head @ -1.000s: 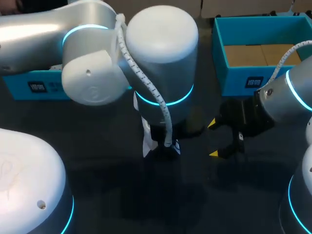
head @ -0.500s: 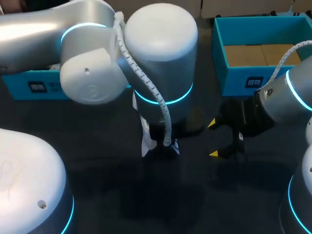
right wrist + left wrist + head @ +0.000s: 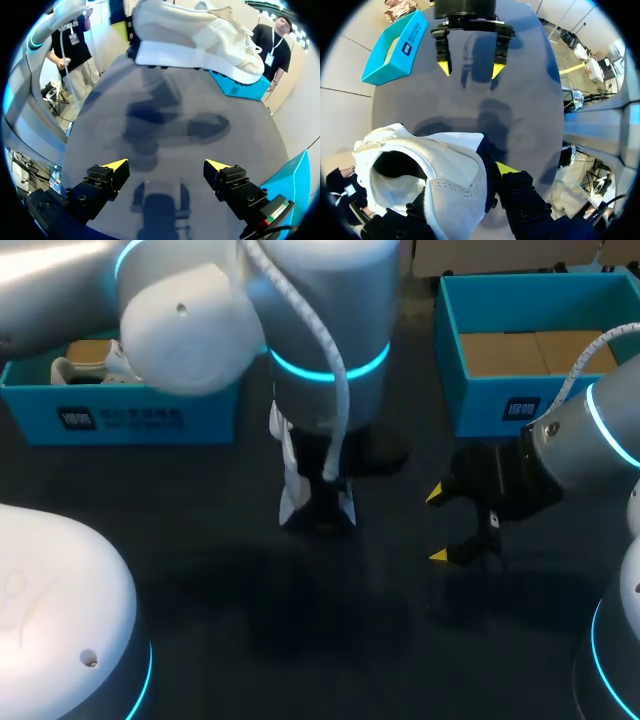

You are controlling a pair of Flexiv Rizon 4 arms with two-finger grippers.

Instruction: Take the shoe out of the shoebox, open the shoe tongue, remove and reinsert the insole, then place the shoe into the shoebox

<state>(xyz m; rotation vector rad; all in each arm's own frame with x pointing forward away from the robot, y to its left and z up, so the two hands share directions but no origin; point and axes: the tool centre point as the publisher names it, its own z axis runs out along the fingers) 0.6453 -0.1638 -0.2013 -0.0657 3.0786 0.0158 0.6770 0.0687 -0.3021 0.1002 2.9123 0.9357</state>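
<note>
The dark table (image 3: 300, 640) is bare up front, where the right gripper (image 3: 437, 526) hangs wide open, holding nothing. Just beyond, the left gripper (image 3: 322, 508) is clamped on the heel end of the white shoe (image 3: 445, 170), clear of the surface. Farthest sit the left shoebox (image 3: 120, 418) and right shoebox (image 3: 500, 405). Step 1, tongue and insole look done; only reboxing remains.

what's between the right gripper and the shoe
Only bare table with shadows on it. The right wrist view shows nothing else from the right gripper to the raised shoe.
</note>
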